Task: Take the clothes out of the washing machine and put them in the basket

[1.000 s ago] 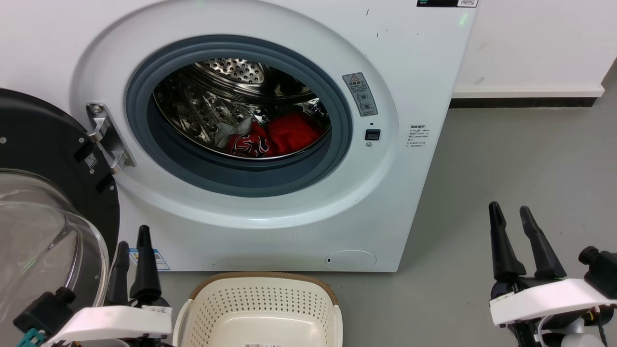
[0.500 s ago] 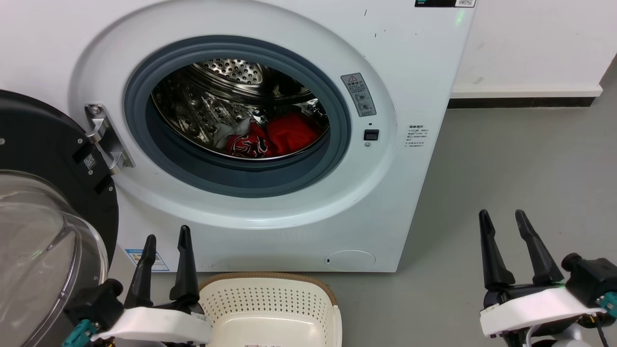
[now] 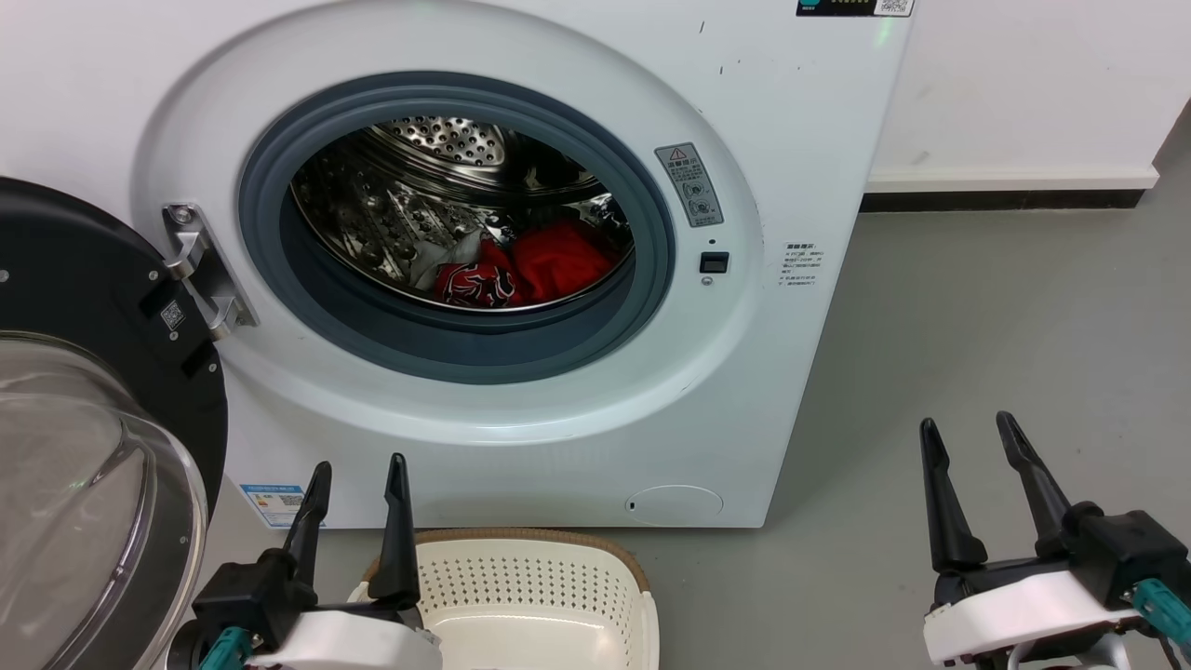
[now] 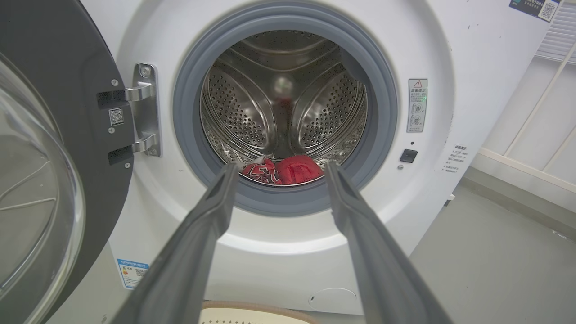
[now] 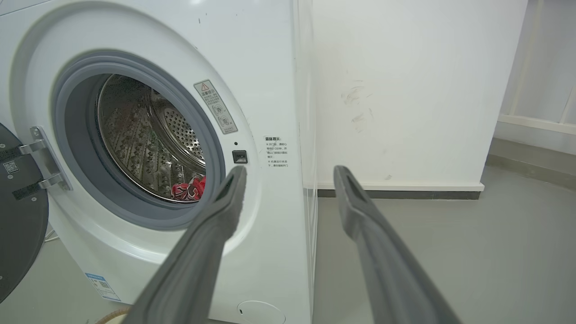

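The white washing machine [image 3: 791, 121] stands open, its grey door ring [image 3: 456, 354] around the steel drum. Red clothes [image 3: 535, 265] lie at the drum's bottom, a patterned red piece beside a plain one; they also show as clothes [image 4: 283, 170] in the left wrist view and clothes [image 5: 189, 189] in the right wrist view. The cream basket [image 3: 521, 577] sits on the floor in front of the machine. My left gripper [image 3: 358, 465] is open, low at the basket's left end. My right gripper [image 3: 968, 428] is open over the floor, to the right of the machine. Both are empty.
The glass porthole door [image 3: 93, 447] hangs swung open at the left, close beside my left arm. Grey floor [image 3: 977, 307] stretches to the right of the machine, up to a white wall with a dark baseboard [image 3: 1005, 198].
My left gripper has moved right, from beside the door to the basket's left end. My right gripper has sunk a little and shifted slightly left. The clothes lie unchanged.
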Available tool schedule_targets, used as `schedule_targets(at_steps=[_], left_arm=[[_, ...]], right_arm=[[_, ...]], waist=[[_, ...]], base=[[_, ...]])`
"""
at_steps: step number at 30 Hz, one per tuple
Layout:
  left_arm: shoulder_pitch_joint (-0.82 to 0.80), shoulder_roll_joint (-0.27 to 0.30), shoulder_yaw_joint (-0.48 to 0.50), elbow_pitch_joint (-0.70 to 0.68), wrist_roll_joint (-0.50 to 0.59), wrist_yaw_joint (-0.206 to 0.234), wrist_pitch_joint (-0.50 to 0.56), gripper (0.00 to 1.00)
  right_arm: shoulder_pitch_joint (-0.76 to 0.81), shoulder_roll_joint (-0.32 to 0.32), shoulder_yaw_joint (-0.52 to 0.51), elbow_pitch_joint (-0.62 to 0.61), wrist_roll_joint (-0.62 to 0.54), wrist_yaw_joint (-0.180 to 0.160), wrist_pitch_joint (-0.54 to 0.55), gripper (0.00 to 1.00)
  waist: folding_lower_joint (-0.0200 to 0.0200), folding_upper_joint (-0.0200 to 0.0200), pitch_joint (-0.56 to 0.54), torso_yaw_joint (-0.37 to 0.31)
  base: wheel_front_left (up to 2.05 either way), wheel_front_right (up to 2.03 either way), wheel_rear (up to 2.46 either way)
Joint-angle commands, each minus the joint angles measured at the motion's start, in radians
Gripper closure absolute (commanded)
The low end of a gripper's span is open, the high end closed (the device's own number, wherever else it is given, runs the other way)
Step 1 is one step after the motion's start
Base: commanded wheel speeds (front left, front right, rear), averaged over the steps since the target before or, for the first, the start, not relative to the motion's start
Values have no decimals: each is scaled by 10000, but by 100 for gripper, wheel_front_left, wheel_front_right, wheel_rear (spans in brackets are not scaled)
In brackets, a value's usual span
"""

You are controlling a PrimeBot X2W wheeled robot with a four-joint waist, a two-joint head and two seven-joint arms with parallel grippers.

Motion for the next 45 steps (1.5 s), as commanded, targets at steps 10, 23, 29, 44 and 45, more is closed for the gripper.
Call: schedule_targets(at_steps=[10,23,29,44,45], left_arm=[[181,207,-303,17,1049,466,-291,0],[431,151,-444,205,1661,438,-551,0],[537,30,-305,231,2121,217,-668,0],[671,-156,-114,102,3014,-18,-830,0],[674,-168,-90,100,3010,-28,-830,0]], right_arm=[[150,-26,63,-87,-1223,-3,-298,0],[340,-24,70,219,-2022,-3,-555,0],[374,-23,111,509,-2201,-3,-660,0],[352,-9,136,950,-1369,-3,-825,0],[335,-9,165,980,-1359,-3,-825,0]], waist=[[0,0,-21,-52],[0,0,-104,-81],[0,0,-133,-91],[0,0,-227,-136],[0,0,-233,-137]], base=[[0,0,0],[0,0,0],[0,0,0],[0,0,0],[0,0,0]])
